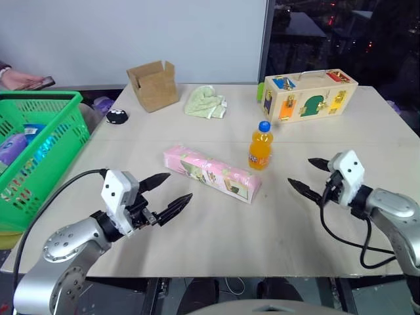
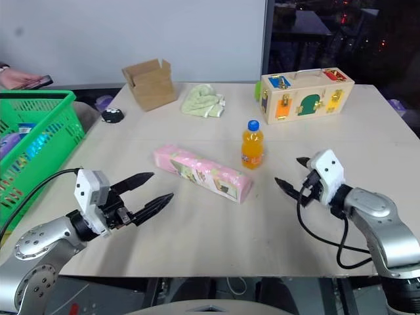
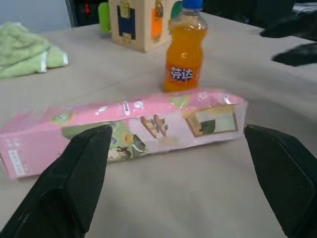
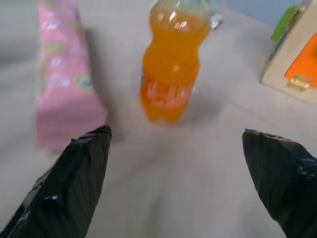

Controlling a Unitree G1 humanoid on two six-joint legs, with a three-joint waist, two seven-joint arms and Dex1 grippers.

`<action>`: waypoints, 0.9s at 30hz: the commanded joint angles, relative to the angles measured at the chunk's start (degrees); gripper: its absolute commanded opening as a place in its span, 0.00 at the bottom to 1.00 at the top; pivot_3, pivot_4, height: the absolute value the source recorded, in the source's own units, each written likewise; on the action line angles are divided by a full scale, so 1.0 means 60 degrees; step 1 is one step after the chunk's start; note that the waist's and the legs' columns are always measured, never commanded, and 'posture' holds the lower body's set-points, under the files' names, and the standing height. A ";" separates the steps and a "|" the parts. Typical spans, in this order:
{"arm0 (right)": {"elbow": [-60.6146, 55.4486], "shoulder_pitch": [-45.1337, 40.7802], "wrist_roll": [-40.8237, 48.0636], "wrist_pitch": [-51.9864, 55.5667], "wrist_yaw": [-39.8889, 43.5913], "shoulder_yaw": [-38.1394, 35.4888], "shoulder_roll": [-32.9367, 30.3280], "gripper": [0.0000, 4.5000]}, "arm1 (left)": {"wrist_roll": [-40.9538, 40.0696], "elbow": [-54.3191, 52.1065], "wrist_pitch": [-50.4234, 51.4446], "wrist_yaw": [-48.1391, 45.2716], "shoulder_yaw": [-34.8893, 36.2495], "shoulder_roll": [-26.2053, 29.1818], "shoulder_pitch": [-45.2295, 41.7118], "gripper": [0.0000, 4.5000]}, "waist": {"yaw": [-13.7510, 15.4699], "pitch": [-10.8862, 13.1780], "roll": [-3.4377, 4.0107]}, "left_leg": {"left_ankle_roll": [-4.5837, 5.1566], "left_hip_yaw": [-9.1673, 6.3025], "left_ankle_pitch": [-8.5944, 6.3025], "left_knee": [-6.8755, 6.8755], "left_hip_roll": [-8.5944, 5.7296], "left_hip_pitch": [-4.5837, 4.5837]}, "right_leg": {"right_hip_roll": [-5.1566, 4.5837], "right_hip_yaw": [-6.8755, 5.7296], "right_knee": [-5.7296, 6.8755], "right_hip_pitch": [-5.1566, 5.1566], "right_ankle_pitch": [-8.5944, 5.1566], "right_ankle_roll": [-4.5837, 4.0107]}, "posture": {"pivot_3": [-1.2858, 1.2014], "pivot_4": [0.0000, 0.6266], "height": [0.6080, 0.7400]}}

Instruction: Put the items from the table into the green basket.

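An orange soda bottle (image 1: 260, 146) with a blue cap stands upright at the middle of the beige table (image 1: 216, 230). Just left of it lies a long pink pack (image 1: 211, 172) with printed pictures, angled across the table. My left gripper (image 1: 172, 192) hovers open near the table's front left, pointing at the pink pack (image 3: 124, 126), nothing between its fingers. My right gripper (image 1: 308, 174) is open at the front right, aimed at the bottle (image 4: 171, 69) and a short way from it. The green basket (image 1: 36, 154) stands off the table's left edge with several things inside.
At the back of the table are a cardboard box (image 1: 154, 84), a pale green cloth (image 1: 205, 102), a wooden activity box (image 1: 308, 95) and a small black thing (image 1: 117, 117). A person's hand (image 1: 20, 79) holding a phone shows at the far left.
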 commanded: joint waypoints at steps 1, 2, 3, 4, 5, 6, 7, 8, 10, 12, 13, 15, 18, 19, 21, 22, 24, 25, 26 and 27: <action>0.0027 -0.1040 -0.0034 0.1034 -0.0693 0.0422 0.0471 1.00 | -0.0090 -0.0288 -0.0156 -0.0047 -0.0022 0.0138 -0.0196 0.98 | 0.0011 0.0001 0.0001 | 0.0000 -0.0003 0.0000 0.0000 0.0000 -0.0004 | 0.0001 -0.0001 0.0001 -0.0002 0.0001 -0.0001 | 0.58 0.00 1.00; 0.0072 -0.1295 -0.0061 0.1261 -0.0800 0.0621 0.0646 1.00 | -0.0206 -0.0296 -0.0141 -0.0055 -0.0009 0.0110 -0.0254 0.98 | 0.0018 0.0001 0.0002 | 0.0000 -0.0003 0.0000 0.0000 0.0000 -0.0004 | 0.0002 -0.0001 0.0001 -0.0002 0.0001 -0.0002 | 0.58 0.00 1.00; 0.0133 -0.1511 -0.0096 0.1397 -0.0882 0.0793 0.0807 1.00 | -0.0286 -0.0314 -0.0137 -0.0066 -0.0013 0.0094 -0.0314 0.98 | 0.0031 0.0001 0.0001 | 0.0000 -0.0004 0.0000 -0.0001 0.0000 -0.0005 | 0.0001 -0.0001 0.0001 -0.0002 0.0002 -0.0003 | 0.58 0.00 1.00; 0.0260 -0.1737 -0.0138 0.1545 -0.1048 0.0943 0.1053 1.00 | -0.0409 -0.0339 -0.0123 -0.0079 -0.0025 0.0061 -0.0365 0.98 | 0.0048 0.0000 0.0001 | 0.0000 -0.0007 0.0000 -0.0001 0.0000 -0.0009 | 0.0002 -0.0003 0.0000 -0.0003 0.0002 -0.0005 | 0.59 0.00 1.00; 0.0433 -0.1952 -0.0229 0.1608 -0.1189 0.1134 0.1277 1.00 | -0.0495 -0.0363 -0.0128 -0.0101 -0.0046 0.0042 -0.0396 0.98 | 0.0074 0.0000 0.0001 | 0.0001 -0.0009 0.0000 -0.0002 0.0000 -0.0012 | 0.0002 -0.0004 0.0000 -0.0005 0.0012 -0.0020 | 0.59 0.00 1.00; 0.0586 -0.2113 -0.0321 0.1641 -0.1295 0.1271 0.1450 1.00 | -0.0536 -0.0390 -0.0145 -0.0106 -0.0073 0.0031 -0.0413 0.98 | 0.0092 0.0000 0.0001 | 0.0001 -0.0011 0.0000 -0.0004 0.0000 -0.0014 | 0.0002 -0.0006 0.0000 -0.0007 0.0018 -0.0030 | 0.59 0.00 1.00; 0.0741 -0.2265 -0.0377 0.1724 -0.1446 0.1339 0.1652 1.00 | -0.0586 -0.0437 -0.0154 -0.0103 -0.0109 0.0016 -0.0419 0.98 | 0.0108 0.0000 0.0001 | 0.0001 -0.0011 0.0000 -0.0006 0.0000 -0.0016 | 0.0002 -0.0006 0.0000 -0.0010 0.0019 -0.0030 | 0.60 0.00 1.00; 0.0852 -0.2371 -0.0404 0.1787 -0.1552 0.1366 0.1803 1.00 | -0.0608 -0.0488 -0.0162 -0.0089 -0.0136 0.0011 -0.0423 0.98 | 0.0135 0.0000 0.0001 | 0.0001 -0.0011 0.0000 -0.0008 0.0000 -0.0018 | 0.0003 -0.0007 0.0000 -0.0013 0.0021 -0.0031 | 0.60 0.00 1.00; 0.1063 -0.2535 -0.0502 0.1806 -0.1672 0.1434 0.1980 1.00 | -0.0787 -0.0700 -0.0068 0.0072 -0.0137 -0.0017 -0.0480 0.98 | 0.0235 0.0000 0.0001 | 0.0001 -0.0012 0.0000 -0.0009 -0.0001 -0.0024 | 0.0003 -0.0007 0.0000 -0.0018 0.0026 -0.0032 | 0.60 0.00 1.00; 0.1238 -0.2657 -0.0596 0.1860 -0.1737 0.1512 0.2061 1.00 | -0.0937 -0.0906 0.0002 0.0131 -0.0152 0.0014 -0.0454 0.98 | 0.0330 0.0000 0.0002 | 0.0001 -0.0014 0.0000 -0.0009 -0.0003 -0.0028 | 0.0002 -0.0009 0.0000 -0.0020 0.0028 -0.0030 | 0.61 0.00 1.00; 0.1336 -0.2722 -0.0652 0.1875 -0.1773 0.1530 0.2102 1.00 | -0.1016 -0.0984 0.0024 0.0127 -0.0165 0.0025 -0.0425 0.98 | 0.0348 0.0000 0.0002 | 0.0001 -0.0016 0.0000 -0.0009 -0.0004 -0.0028 | 0.0001 -0.0010 0.0000 -0.0020 0.0027 -0.0031 | 0.61 0.00 1.00; 0.1525 -0.2827 -0.0737 0.1843 -0.1822 0.1549 0.2168 1.00 | -0.1081 -0.1084 0.0022 0.0098 -0.0174 0.0044 -0.0352 0.98 | 0.0472 0.0000 0.0002 | 0.0001 -0.0017 0.0000 -0.0008 -0.0003 -0.0027 | 0.0002 -0.0011 0.0001 -0.0020 0.0026 -0.0033 | 0.61 0.00 1.00; 0.1801 -0.2947 -0.0869 0.1752 -0.1868 0.1606 0.2265 1.00 | -0.1208 -0.1260 0.0071 0.0186 -0.0137 0.0141 -0.0356 0.98 | 0.0487 0.0000 0.0002 | 0.0001 -0.0015 0.0000 -0.0008 -0.0001 -0.0020 | 0.0005 -0.0011 0.0006 -0.0019 0.0023 -0.0037 | 0.62 0.00 1.00; 0.1909 -0.3001 -0.0916 0.1737 -0.1900 0.1624 0.2315 1.00 | -0.1248 -0.1297 0.0100 0.0250 -0.0124 0.0168 -0.0401 0.98 | 0.0494 0.0000 0.0002 | 0.0001 -0.0015 0.0000 -0.0008 -0.0001 -0.0020 | 0.0005 -0.0011 0.0006 -0.0019 0.0023 -0.0037 | 0.62 0.00 1.00; 0.2106 -0.3076 -0.1057 0.1675 -0.1986 0.1644 0.2416 1.00 | -0.1284 -0.1332 0.0133 0.0379 -0.0128 0.0202 -0.0470 0.98 | 0.0495 -0.0001 0.0002 | 0.0001 -0.0015 0.0000 -0.0008 -0.0001 -0.0020 | 0.0005 -0.0011 0.0006 -0.0019 0.0024 -0.0037 | 0.62 0.00 1.00; 0.2250 -0.3144 -0.1117 0.1663 -0.2105 0.1600 0.2527 1.00 | -0.1256 -0.1320 0.0140 0.0436 -0.0152 0.0218 -0.0522 0.98 | 0.0495 -0.0001 0.0002 | 0.0001 -0.0015 0.0000 -0.0008 -0.0001 -0.0019 | 0.0006 -0.0011 0.0006 -0.0019 0.0024 -0.0036 | 0.62 0.00 1.00; 0.2433 -0.3225 -0.1243 0.1612 -0.2233 0.1575 0.2638 1.00 | -0.1226 -0.1295 0.0143 0.0515 -0.0208 0.0238 -0.0585 0.98 | 0.0499 -0.0001 0.0002 | 0.0001 -0.0016 0.0000 -0.0009 -0.0001 -0.0020 | 0.0006 -0.0011 0.0007 -0.0019 0.0025 -0.0036 | 0.62 0.00 1.00; 0.2490 -0.3254 -0.1306 0.1583 -0.2251 0.1589 0.2653 1.00 | -0.1222 -0.1279 0.0144 0.0537 -0.0232 0.0245 -0.0611 0.98 | 0.0503 -0.0001 0.0002 | 0.0001 -0.0017 0.0000 -0.0009 -0.0001 -0.0020 | 0.0007 -0.0011 0.0008 -0.0019 0.0025 -0.0036 | 0.62 0.00 1.00; 0.2524 -0.3266 -0.1357 0.1567 -0.2260 0.1606 0.2661 1.00 | -0.1214 -0.1277 0.0149 0.0561 -0.0256 0.0247 -0.0628 0.98 | 0.0513 0.0000 0.0003 | 0.0001 -0.0017 0.0000 -0.0009 -0.0001 -0.0021 | 0.0007 -0.0012 0.0007 -0.0020 0.0025 -0.0036 | 0.62 0.00 1.00; 0.2642 -0.3339 -0.1422 0.1576 -0.2324 0.1611 0.2722 1.00 | -0.1185 -0.1250 0.0160 0.0587 -0.0288 0.0265 -0.0690 0.98 | 0.0522 0.0000 0.0002 | 0.0001 -0.0016 0.0000 -0.0009 -0.0001 -0.0022 | 0.0006 -0.0012 0.0007 -0.0020 0.0025 -0.0036 | 0.62 0.00 1.00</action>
